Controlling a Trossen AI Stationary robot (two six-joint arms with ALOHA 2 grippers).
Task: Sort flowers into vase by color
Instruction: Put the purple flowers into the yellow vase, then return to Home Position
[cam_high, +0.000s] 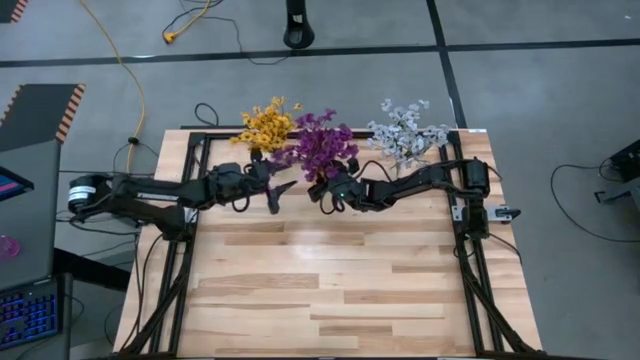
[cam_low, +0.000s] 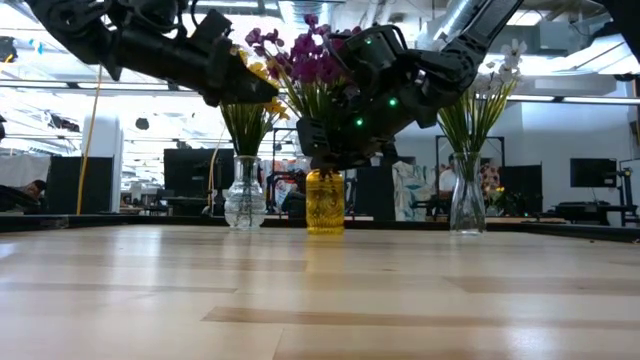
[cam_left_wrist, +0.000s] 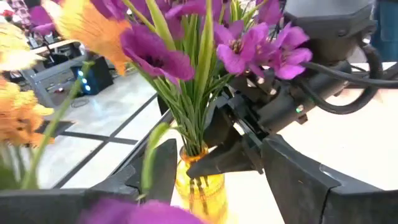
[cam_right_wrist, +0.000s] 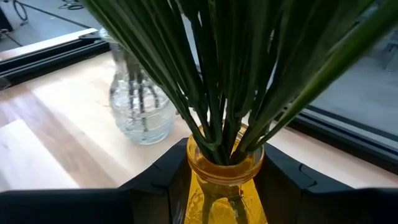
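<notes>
Flowers stand in three vases along the far edge of the wooden table (cam_high: 330, 290), in the upper middle of the high view; yellow flowers (cam_high: 265, 125) sit left of centre, purple flowers (cam_high: 322, 147) in the centre, pale bluish-white flowers (cam_high: 405, 132) right of centre; in the low view the yellow bunch rises from a clear glass vase (cam_low: 245, 195) left of centre, the purple bunch from an amber vase (cam_low: 325, 203) at centre, and the pale bunch from a tall clear vase (cam_low: 467, 195) to the right; left gripper (cam_high: 282, 190) reaches in from the left of the high view, lying just left of the purple bunch and below the yellow one, its fingers spread apart with nothing between them; in the left wrist view its dark fingers (cam_left_wrist: 311, 183) show at the bottom with the amber vase and green stems between and beyond them, not touching; right gripper (cam_high: 322, 190) comes in from the right of the high view, directly below the purple blossoms; in the right wrist view its two fingers (cam_right_wrist: 158, 177) stand either side of the amber vase's neck, close beside the glass; whether they press on it I cannot tell; green stems (cam_right_wrist: 224, 93) fan upward out of the vase mouth, filling the upper half of that view.
</notes>
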